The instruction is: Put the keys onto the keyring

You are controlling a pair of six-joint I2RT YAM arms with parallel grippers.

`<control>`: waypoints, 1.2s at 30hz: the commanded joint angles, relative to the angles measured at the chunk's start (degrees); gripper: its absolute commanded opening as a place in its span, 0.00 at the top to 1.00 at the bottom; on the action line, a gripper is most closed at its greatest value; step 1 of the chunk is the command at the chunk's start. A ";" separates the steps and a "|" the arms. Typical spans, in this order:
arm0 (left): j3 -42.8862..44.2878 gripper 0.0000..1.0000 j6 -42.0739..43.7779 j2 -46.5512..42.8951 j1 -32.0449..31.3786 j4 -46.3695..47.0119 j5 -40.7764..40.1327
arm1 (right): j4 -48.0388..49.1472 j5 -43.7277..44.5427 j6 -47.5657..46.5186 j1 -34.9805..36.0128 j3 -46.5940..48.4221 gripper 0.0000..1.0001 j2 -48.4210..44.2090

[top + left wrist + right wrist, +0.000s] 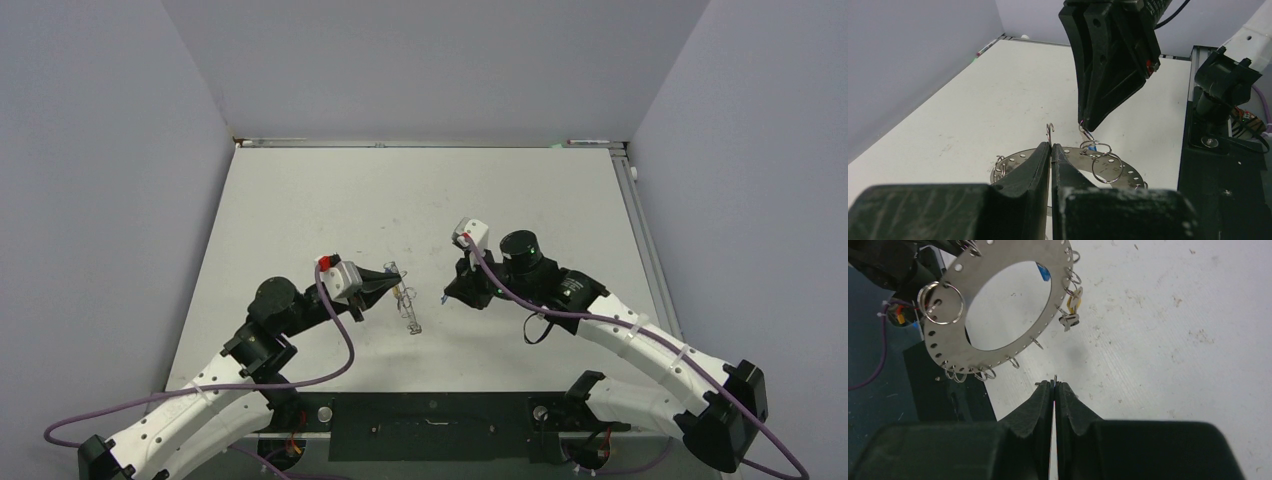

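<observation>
The keyring [948,347] is a flat grey metal loop with holes and small split rings along its rim. My left gripper [1051,145] is shut on its rim and holds it above the table; from the top it shows edge-on [409,310]. A yellow-tagged key [1074,304] and a blue tag [1043,273] hang from it. My right gripper [1054,384] is shut on a thin silver key whose tip pokes out between the fingertips. In the left wrist view the right gripper [1087,125] reaches down to the keyring [1128,172], its tip at a small wire ring and a blue tag [1092,146].
A larger split ring [1108,167] hangs on the keyring. The two grippers face each other closely over the table [420,190] in the top view, the left gripper [392,284] and the right gripper [445,298]. A black base plate [430,425] runs along the near edge.
</observation>
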 commanded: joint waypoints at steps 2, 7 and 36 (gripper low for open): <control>1.33 1.00 1.16 -1.04 0.38 2.86 5.25 | 1.02 -8.94 -5.73 0.47 4.67 0.95 -1.48; 1.07 1.00 0.39 -0.73 0.38 4.00 8.11 | 0.69 -12.71 -6.94 0.48 5.92 0.95 -2.14; 1.50 1.00 -2.37 2.33 0.30 5.76 9.20 | 2.22 -11.31 -5.33 7.82 14.55 0.95 3.08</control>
